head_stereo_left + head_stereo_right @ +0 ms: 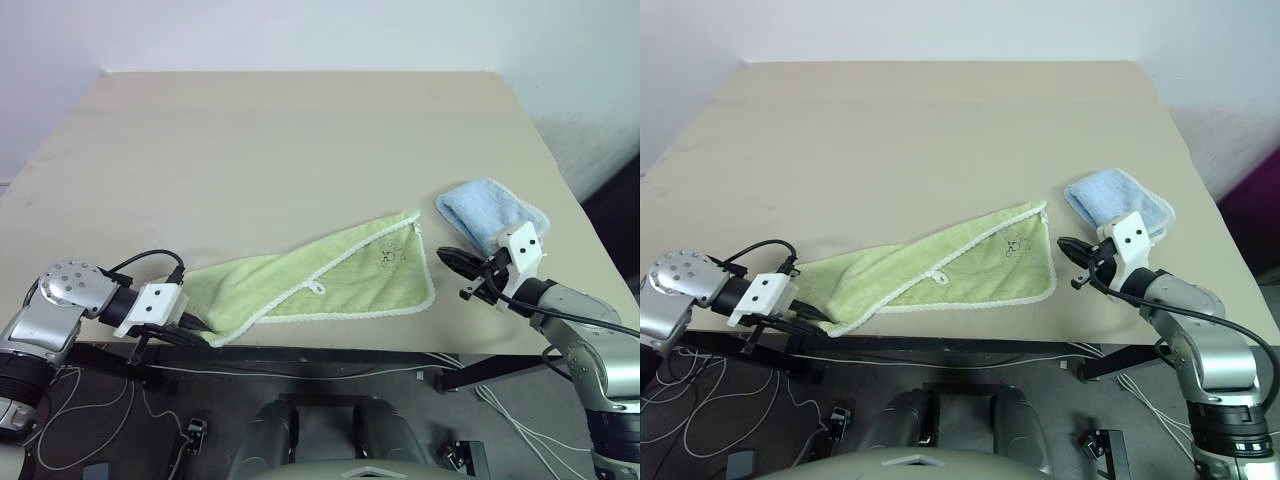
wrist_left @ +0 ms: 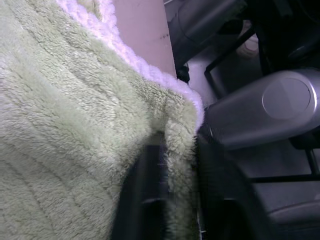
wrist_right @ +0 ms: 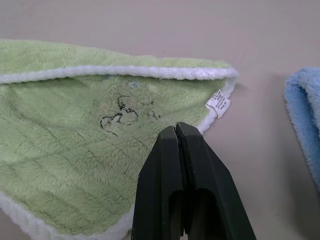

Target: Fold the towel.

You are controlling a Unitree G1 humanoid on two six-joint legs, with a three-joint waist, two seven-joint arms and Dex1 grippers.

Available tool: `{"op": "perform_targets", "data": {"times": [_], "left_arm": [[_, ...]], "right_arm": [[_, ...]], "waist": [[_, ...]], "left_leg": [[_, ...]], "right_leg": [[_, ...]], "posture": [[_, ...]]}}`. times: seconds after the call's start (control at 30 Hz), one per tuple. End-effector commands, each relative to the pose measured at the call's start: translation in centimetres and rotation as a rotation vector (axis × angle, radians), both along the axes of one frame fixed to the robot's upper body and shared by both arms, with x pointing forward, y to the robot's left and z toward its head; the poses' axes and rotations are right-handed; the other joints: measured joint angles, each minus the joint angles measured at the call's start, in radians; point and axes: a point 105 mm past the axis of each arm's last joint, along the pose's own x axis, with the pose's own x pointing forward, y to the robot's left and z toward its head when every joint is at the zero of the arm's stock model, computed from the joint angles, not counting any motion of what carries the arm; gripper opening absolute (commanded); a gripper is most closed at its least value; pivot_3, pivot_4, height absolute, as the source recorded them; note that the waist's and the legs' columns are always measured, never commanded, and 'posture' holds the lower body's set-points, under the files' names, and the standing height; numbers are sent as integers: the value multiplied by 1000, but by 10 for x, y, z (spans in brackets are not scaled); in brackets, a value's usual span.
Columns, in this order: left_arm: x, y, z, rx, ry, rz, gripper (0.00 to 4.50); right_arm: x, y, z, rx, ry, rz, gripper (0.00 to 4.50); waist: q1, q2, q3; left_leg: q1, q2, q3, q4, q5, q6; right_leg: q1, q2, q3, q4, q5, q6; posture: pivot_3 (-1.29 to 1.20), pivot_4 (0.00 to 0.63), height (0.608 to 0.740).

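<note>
The light green towel (image 1: 330, 275) with white trim lies crumpled in a long diagonal shape near the table's front edge. Its embroidered motif (image 3: 120, 115) faces up, and a small white loop (image 1: 317, 288) lies at its middle. My left gripper (image 1: 195, 325) is shut on the towel's front left corner at the table edge. In the left wrist view the black fingers (image 2: 145, 195) pinch a fold of the terry cloth (image 2: 75, 125). My right gripper (image 3: 176, 127) is shut on nothing. It hovers just right of the towel's right edge, close to the white label (image 3: 218, 103).
A smaller light blue cloth (image 1: 490, 215) lies folded just behind the right gripper, near the table's right edge. The beige table (image 1: 300, 140) stretches away behind the towel. Cables and black frame bars (image 1: 300, 372) run below the table's front edge.
</note>
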Motion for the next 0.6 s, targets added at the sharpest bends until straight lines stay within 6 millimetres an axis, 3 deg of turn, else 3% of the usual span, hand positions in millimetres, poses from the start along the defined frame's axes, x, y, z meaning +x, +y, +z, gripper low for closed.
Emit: {"op": "perform_targets", "data": {"times": [0.03, 0.23, 0.47, 0.6], "left_arm": [[1, -6, 9, -23, -18, -24, 30], [4, -7, 14, -62, -16, 10, 30], [36, -6, 35, -148, -147, 193, 30], [47, -4, 43, -190, -198, 278, 0]], "right_arm": [[-1, 1, 12, 0, -51, 4, 0], [-1, 4, 16, -12, -66, 15, 0], [14, 27, 54, -100, -194, 102, 0], [30, 33, 58, -229, -224, 146, 943]], "waist": [[0, 0, 0], [0, 0, 0], [-3, 0, 0], [-2, 0, 0]], "left_leg": [[0, 0, 0, 0, 0, 0], [0, 0, 0, 0, 0, 0], [0, 0, 0, 1, 0, 0], [0, 0, 0, 0, 0, 0]], "right_leg": [[0, 0, 0, 0, 0, 0], [0, 0, 0, 0, 0, 0], [-1, 0, 0, 1, 0, 0], [-1, 0, 0, 1, 0, 0]], "posture": [[0, 150, 740], [0, 150, 740], [0, 150, 740], [0, 150, 740]]}}
